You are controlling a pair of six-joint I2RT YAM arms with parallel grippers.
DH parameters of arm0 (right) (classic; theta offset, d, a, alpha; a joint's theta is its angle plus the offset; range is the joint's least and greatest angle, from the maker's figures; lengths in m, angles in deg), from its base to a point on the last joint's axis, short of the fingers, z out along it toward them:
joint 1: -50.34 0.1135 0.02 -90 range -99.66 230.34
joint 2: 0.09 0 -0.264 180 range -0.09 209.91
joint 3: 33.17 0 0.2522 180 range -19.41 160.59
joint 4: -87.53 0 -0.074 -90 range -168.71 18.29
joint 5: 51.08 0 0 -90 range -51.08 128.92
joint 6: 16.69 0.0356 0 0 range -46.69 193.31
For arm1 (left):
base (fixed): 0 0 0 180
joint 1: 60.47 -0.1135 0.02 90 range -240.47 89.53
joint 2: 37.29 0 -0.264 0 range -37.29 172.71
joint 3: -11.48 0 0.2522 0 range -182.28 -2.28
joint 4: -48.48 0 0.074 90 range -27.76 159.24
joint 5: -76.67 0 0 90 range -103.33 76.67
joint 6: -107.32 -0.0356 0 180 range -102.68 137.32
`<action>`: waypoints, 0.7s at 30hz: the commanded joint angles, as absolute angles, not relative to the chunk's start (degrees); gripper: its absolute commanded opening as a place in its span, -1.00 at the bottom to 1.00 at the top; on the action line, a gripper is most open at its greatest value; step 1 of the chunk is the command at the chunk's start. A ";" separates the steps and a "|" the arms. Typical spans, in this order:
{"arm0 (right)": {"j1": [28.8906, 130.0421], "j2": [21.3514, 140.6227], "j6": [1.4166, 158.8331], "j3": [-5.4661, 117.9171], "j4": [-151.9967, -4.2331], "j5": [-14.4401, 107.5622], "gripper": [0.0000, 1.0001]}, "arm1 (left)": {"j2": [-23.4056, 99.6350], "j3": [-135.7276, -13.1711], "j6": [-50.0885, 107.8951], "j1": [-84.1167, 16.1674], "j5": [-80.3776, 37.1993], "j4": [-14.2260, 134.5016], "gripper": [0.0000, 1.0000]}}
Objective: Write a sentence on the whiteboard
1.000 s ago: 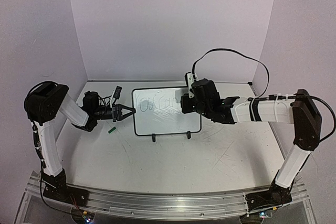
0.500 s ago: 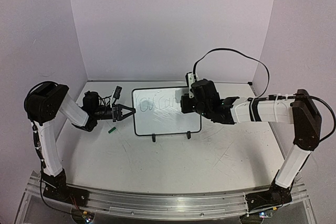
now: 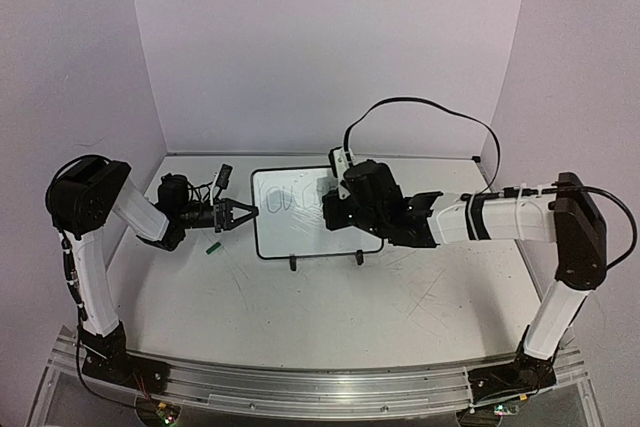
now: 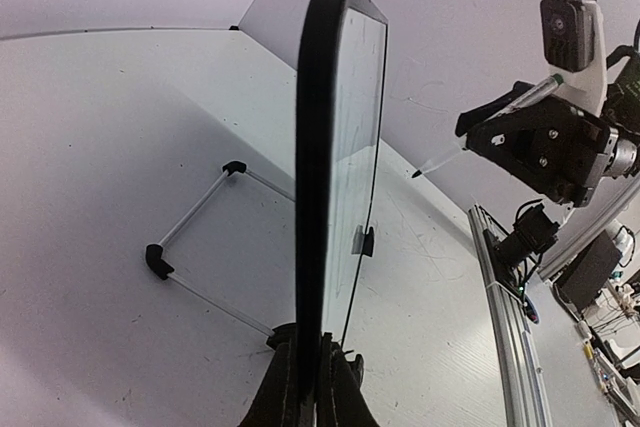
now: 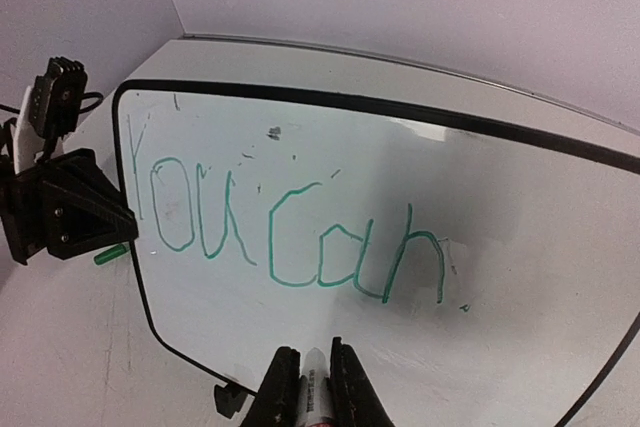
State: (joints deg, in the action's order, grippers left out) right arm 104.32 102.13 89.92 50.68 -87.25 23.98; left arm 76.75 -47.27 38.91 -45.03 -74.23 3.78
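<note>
While left gripper (image 3: 243, 212) clamps the whiteboard (image 3: 300, 237) edge and right gripper (image 5: 312, 362) pinches the marker (image 5: 315, 402), start line two under the sentence (image 5: 290, 242) (light pressure).

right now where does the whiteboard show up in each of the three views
Top external: whiteboard stands upright, mid-picture.
Left wrist: edge-on, a dark upright frame at centre.
Right wrist: face-on, filling most of the picture, green writing on it.
Shared landmark: the left gripper, jaws clamped on the board's left edge; bottom centre in left wrist, far left in right wrist.
</note>
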 commanded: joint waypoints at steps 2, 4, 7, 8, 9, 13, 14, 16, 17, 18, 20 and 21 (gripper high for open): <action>101.34 95.04 88.38 48.97 -88.63 20.98 -1.00 | 74.79 -48.07 37.98 -45.58 -72.22 5.24 -1.00; 100.02 94.86 87.66 47.94 -88.28 20.16 -1.00 | 74.73 -48.05 37.98 -45.55 -72.22 5.28 -1.00; 99.01 95.91 86.86 48.25 -87.99 19.72 -1.00 | 74.73 -48.03 37.98 -45.59 -72.21 5.28 -1.00; 98.82 96.51 86.84 48.68 -87.94 20.18 -1.00 | 74.76 -48.06 37.98 -45.60 -72.21 5.27 -1.00; 98.77 97.20 86.76 49.26 -87.94 20.58 -1.00 | 74.86 -48.12 38.03 -45.62 -72.24 5.24 -1.00; 98.66 99.10 86.59 50.55 -88.05 20.87 -1.00 | 75.12 -48.43 38.15 -45.64 -72.42 5.27 -1.00; 98.61 99.29 86.57 50.63 -88.08 20.98 -1.00 | 75.12 -48.46 38.15 -45.64 -72.43 5.32 -1.00; 98.55 99.41 86.57 50.58 -88.11 21.44 -1.00 | 75.26 -48.51 38.07 -45.57 -72.44 5.30 -1.00; 98.52 99.46 86.71 50.51 -88.11 21.66 -1.00 | 75.38 -48.62 38.09 -45.60 -72.40 5.34 -1.00; 98.51 99.53 86.80 50.44 -88.11 21.63 -1.00 | 75.55 -48.72 38.13 -45.62 -72.44 5.37 -1.00; 98.55 99.57 86.98 50.14 -88.13 21.03 -1.00 | 75.80 -48.88 38.23 -45.62 -72.55 5.38 -1.00; 98.50 99.61 87.01 50.08 -88.21 21.07 -1.00 | 75.80 -48.94 38.24 -45.62 -72.60 5.38 -1.00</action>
State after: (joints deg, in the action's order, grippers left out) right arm 98.37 99.43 87.07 48.73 -87.21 21.82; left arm 76.75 -47.27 38.75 -45.04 -74.25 3.81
